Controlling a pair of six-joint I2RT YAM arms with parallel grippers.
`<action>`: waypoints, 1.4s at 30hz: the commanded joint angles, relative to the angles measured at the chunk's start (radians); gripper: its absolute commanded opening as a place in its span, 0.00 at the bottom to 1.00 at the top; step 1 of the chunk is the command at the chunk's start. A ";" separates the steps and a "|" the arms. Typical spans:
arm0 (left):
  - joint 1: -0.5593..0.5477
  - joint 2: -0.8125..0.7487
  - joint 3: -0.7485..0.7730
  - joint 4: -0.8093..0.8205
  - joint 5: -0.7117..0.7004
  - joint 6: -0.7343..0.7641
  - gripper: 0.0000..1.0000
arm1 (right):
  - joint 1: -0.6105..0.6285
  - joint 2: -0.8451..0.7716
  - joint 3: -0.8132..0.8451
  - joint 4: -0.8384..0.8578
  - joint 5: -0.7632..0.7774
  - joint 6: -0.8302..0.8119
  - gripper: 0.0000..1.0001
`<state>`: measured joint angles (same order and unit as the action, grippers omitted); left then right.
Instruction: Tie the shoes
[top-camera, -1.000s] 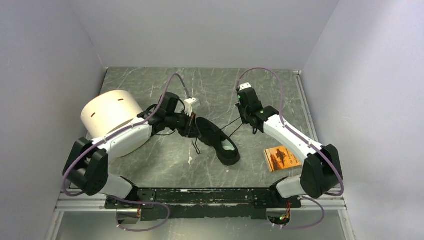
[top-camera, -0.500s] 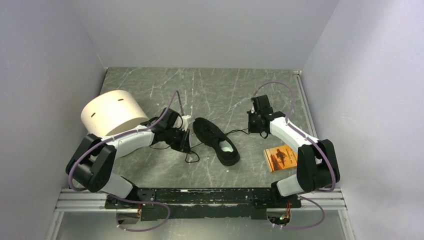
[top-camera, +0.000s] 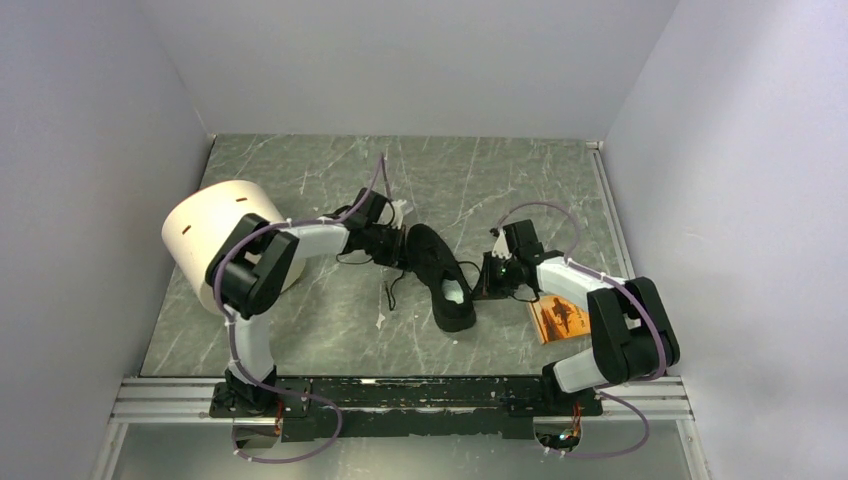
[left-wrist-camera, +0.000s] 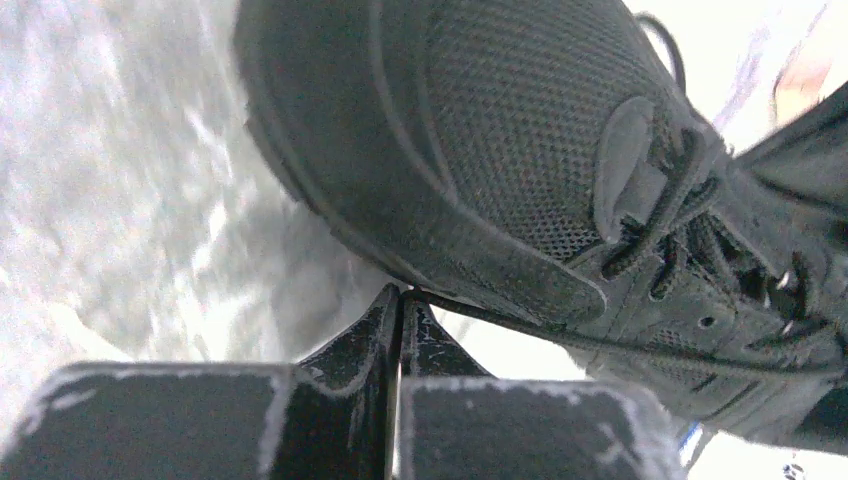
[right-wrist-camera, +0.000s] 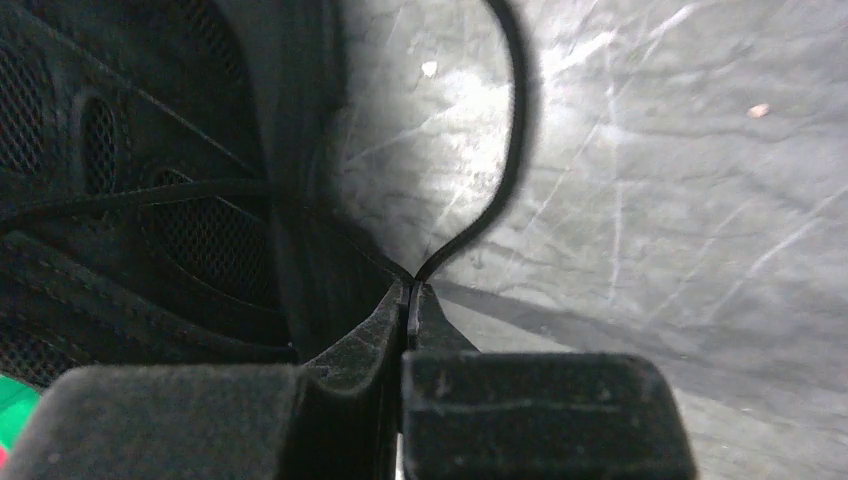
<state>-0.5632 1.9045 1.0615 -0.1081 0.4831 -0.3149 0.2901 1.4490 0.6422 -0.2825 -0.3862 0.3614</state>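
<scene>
The sneaker (top-camera: 440, 275) lies on its sole near the middle of the surface (top-camera: 300, 330). Its toe is turned toward the far left and its heel toward the near edge. The pale insole is exposed at the heel opening.

The left gripper (left-wrist-camera: 401, 296) is positioned just beside the toe. Its fingers are pressed together on a thin black lace strand (left-wrist-camera: 500, 312), which runs from the fingertips along the side of the upper. The right gripper (right-wrist-camera: 411, 288) is positioned beside the sneaker on the heel side. It is likewise closed, and a second lace strand (right-wrist-camera: 518, 130) is pinched at the fingertips and curves away over the surface. A loose bight of lace (top-camera: 390, 295) rests on the surface on the left side of the sneaker.

Handling characteristics, as judged from the material:
- The sneaker is expected to be light. It is likely to slide or pivot on the smooth surface if either strand is pulled sideways without an opposing pull.
- The mesh upper is soft and should yield under pressure. The sole rim is stiffer.
- The laces are thin, limp and fairly slick. A strand can slip through a weak pinch.

Recommended points of hold: each strand should be held near its free end, across the flat of the pads. Tension should be applied evenly to both sides.

An orange booklet (top-camera: 562, 314) and a cream cylinder (top-camera: 215, 230) stand apart from the work area.
</scene>
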 joint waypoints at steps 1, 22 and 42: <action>0.006 0.076 0.118 0.065 -0.019 -0.003 0.05 | 0.016 -0.035 -0.055 0.056 -0.078 0.056 0.00; 0.077 -0.390 -0.190 -0.050 -0.080 0.065 0.05 | -0.027 -0.236 0.155 -0.192 0.477 0.102 0.00; 0.034 -0.472 -0.061 0.054 0.060 0.155 0.05 | -0.026 -0.361 0.088 -0.293 0.125 0.117 0.00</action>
<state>-0.5201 1.4307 0.9310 -0.0914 0.5098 -0.1856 0.2684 1.1614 0.7418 -0.5102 -0.2417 0.4717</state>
